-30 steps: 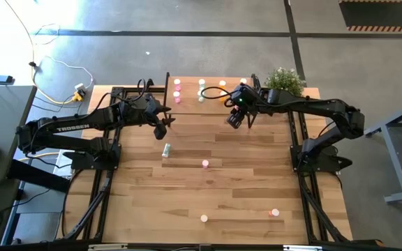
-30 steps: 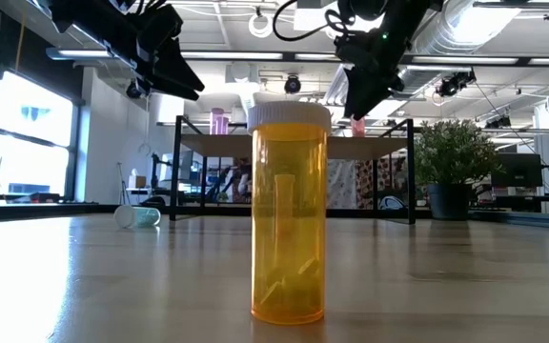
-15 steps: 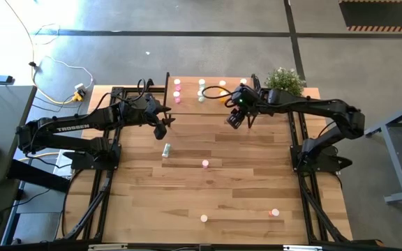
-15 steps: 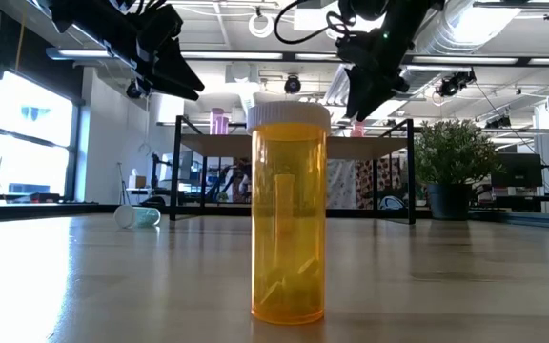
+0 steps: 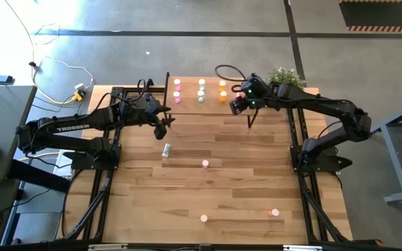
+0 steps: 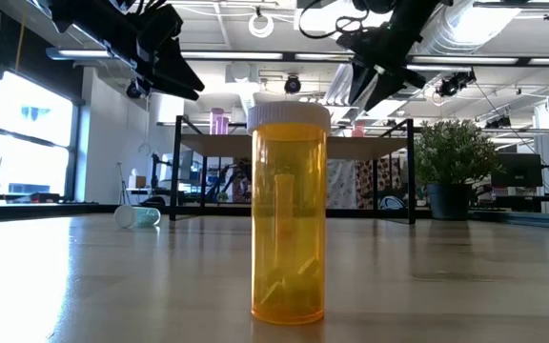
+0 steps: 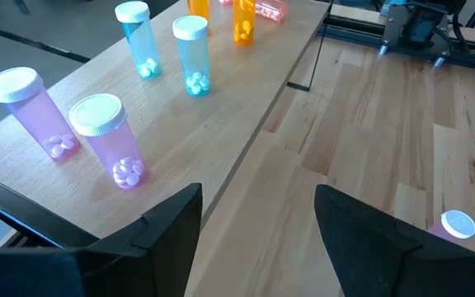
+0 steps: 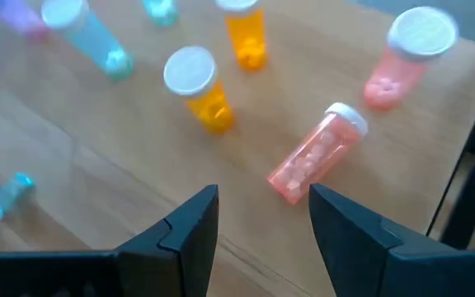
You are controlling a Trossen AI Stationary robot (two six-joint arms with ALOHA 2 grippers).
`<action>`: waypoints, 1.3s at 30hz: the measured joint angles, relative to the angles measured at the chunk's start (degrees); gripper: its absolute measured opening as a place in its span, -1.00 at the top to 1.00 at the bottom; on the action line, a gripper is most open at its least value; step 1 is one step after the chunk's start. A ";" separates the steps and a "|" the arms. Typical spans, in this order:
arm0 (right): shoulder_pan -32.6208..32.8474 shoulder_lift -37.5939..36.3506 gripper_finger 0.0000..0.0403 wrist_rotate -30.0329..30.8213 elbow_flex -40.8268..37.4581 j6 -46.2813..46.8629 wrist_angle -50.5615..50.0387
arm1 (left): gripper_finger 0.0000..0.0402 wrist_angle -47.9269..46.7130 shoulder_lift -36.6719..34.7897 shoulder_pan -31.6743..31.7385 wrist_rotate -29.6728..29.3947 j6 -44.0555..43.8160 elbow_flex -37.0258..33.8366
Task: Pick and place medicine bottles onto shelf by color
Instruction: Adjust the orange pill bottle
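Shelf (image 5: 208, 82) at upper centre already carrying eight medicine bottles (image 7: 101, 136) grouped by colour, one red-pink bottle (image 8: 316, 153) lying toppled. Remaining: four bottles (image 5: 205, 164) scattered across surface (image 5: 222, 195). Both left tool (image 5: 160, 127) and right tool (image 5: 239, 106) hovering wide, holding nothing.

One camera looks straight down on the whole table. One sits low, very close to an orange bottle (image 6: 289, 214). Both wrist cameras look down at the shelf (image 7: 221, 124), nearby.
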 joint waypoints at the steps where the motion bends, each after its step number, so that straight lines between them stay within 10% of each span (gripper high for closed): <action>1: -0.51 -0.29 0.10 -0.13 0.00 0.92 0.47 | -0.12 0.00 0.00 0.00 0.00 0.00 0.00; 17: -6.66 -0.88 0.10 0.32 14.79 -0.16 -8.47 | -0.12 0.00 0.00 0.00 0.13 -0.04 0.00; 39: -5.00 9.72 0.10 -2.89 15.06 19.25 -18.53 | -0.12 0.00 0.00 0.00 0.02 -0.02 0.00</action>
